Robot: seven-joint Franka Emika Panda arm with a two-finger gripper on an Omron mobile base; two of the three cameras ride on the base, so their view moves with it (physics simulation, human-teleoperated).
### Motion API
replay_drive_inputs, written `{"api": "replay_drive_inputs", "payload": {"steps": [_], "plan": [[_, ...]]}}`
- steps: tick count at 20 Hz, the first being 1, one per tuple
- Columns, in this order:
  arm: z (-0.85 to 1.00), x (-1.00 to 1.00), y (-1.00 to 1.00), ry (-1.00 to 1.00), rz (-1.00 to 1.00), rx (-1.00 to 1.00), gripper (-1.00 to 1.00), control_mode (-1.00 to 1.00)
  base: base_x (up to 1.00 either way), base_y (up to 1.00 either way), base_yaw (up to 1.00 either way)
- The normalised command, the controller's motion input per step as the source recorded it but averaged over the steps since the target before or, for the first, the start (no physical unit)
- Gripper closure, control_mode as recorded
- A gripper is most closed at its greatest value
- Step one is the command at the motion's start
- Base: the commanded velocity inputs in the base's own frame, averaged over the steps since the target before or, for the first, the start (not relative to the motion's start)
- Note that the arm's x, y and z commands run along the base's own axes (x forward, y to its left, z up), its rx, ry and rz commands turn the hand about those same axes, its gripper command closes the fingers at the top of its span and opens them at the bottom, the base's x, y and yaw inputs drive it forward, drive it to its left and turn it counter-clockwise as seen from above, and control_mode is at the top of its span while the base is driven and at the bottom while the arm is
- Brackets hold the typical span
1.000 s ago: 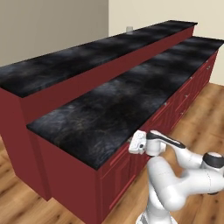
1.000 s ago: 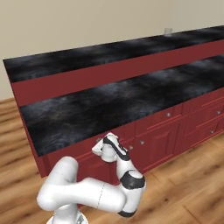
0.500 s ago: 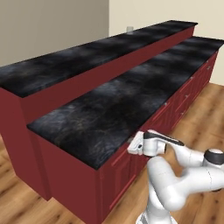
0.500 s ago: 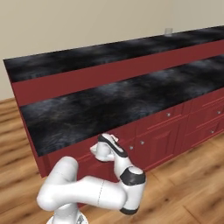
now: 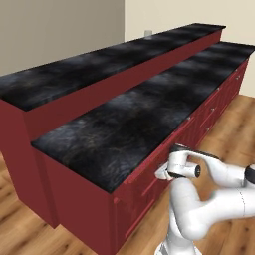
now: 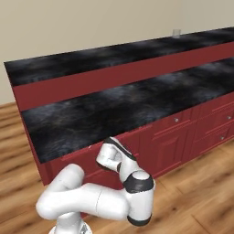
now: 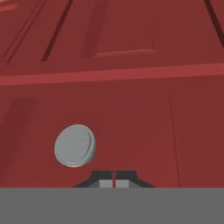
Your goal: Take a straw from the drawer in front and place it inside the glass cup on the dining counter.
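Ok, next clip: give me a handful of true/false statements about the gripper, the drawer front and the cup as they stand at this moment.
1. The gripper is shut, with nothing between its fingertips. True.
2. The gripper has the round metal knob clamped. False: the knob sits apart from the fingertips, off to one side in the hand view.
3. The glass cup stands on the dining counter, far along it from the arm. True.
4. The drawer is pulled out and a straw shows inside. False: the red front is flush and closed.
5. A straw already stands in the glass cup. False: none is visible there.
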Motion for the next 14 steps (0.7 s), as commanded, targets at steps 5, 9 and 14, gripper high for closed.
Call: {"api": "replay_drive_inputs", "payload": {"steps": [5,9,14], "plan": [[-0.38,-0.79,-1.00,0.21,-0.30,-0.12,1.00,-1.00,0.00,0.00,0.00],[-0.31,-0.82,-1.00,0.20,-0.30,-0.14,1.00,-1.00,0.00,0.00,0.00],[-0.02,-0.75,-0.68,0.17,-0.30,-0.16,-1.00,-1.00,0.00,0.00,0.00]]}}
